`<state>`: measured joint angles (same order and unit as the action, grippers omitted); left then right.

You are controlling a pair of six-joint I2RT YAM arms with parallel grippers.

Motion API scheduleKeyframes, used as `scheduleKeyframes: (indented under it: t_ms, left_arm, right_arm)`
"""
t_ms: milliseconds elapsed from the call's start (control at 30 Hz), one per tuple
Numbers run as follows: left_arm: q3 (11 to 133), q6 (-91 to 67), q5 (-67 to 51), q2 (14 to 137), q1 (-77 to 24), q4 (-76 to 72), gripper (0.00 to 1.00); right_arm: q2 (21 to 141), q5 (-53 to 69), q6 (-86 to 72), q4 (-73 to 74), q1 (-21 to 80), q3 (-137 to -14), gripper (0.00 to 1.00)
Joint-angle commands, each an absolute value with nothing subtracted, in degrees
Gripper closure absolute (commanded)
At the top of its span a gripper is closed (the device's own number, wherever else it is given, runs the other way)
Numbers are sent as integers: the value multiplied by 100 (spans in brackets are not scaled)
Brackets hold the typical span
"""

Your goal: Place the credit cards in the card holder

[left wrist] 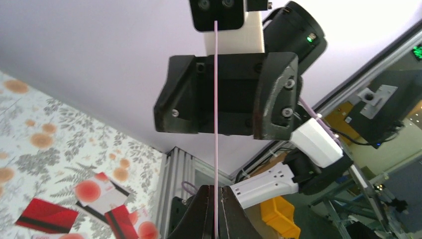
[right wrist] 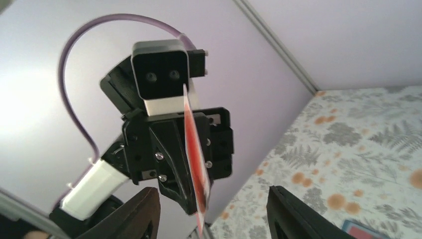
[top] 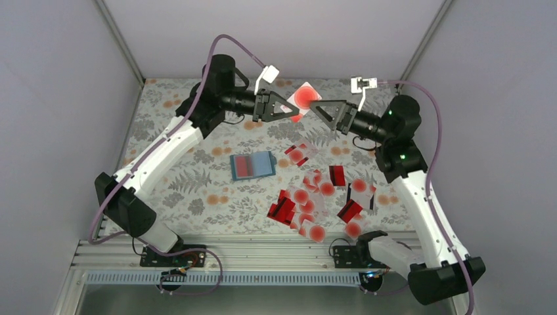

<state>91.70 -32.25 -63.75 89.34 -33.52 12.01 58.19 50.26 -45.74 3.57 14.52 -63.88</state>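
My left gripper (top: 293,109) is shut on a pale credit card with a red dot (top: 305,97), held in the air over the back of the table. In the left wrist view the card (left wrist: 216,124) shows edge-on, pinched between the fingers (left wrist: 204,209). My right gripper (top: 322,109) faces it, open, and the card (right wrist: 195,154) hangs between its spread fingers (right wrist: 144,214) without touching them. The teal card holder (top: 263,164) lies open on the cloth with a red card in its left half. Several more cards (top: 315,200) lie scattered right of it.
The flowered cloth (top: 197,190) covers the table, with grey walls behind and at both sides. An aluminium rail (top: 263,252) runs along the near edge. Loose cards (left wrist: 47,215) show below the left wrist. A corner of the holder (right wrist: 354,230) shows in the right wrist view.
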Motion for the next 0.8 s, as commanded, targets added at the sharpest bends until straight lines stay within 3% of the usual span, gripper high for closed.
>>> scheduleKeyframes:
  t_ms: [0, 367, 767]
  left_arm:
    - [9571, -3518, -6820, 8928, -3409, 962, 97]
    - [9870, -3592, -6713, 9168, -3658, 896, 97]
    - [9950, -3576, -6586, 9236, -3665, 1005, 96]
  right_arm:
    - [6131, 5780, -4670, -145, 1428, -6934, 51]
    - [6537, 6292, -4420, -20, 1436, -7482, 96]
    - [6646, 6334, -4296, 72, 1439, -7620, 96]
